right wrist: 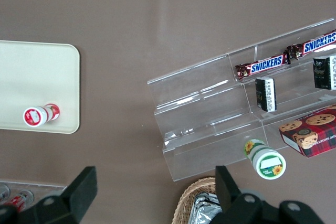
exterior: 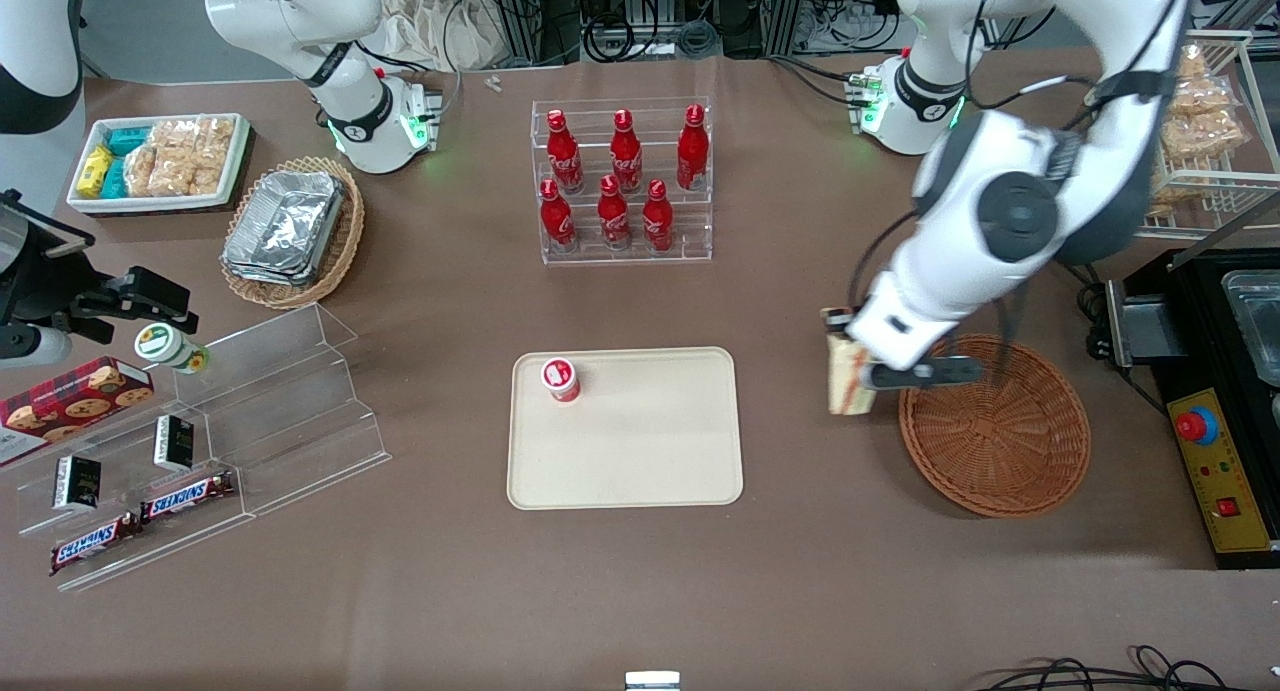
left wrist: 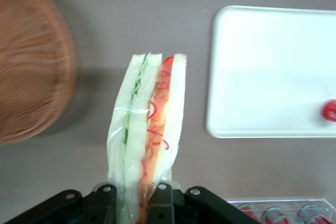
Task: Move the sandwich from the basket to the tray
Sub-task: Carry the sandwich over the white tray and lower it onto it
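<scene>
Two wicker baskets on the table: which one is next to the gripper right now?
The round reddish-brown basket, empty, beside the gripper holding the sandwich. The tan oval basket with foil containers sits toward the parked arm's end.

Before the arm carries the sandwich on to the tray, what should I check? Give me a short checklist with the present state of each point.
1. Grip: the gripper is shut on the sandwich at one end. Ok.
2. Sandwich out of the basket: it hangs over the table between basket and tray. Ok.
3. Free room on the tray: most of it is bare. Ok.
4. Obstacle: a small red cup stands in the tray corner toward the parked arm, farther from the front camera. Ok if the sandwich is put down away from it.
5. Firmness of the hold on the wrapped sandwich: cannot tell.
</scene>
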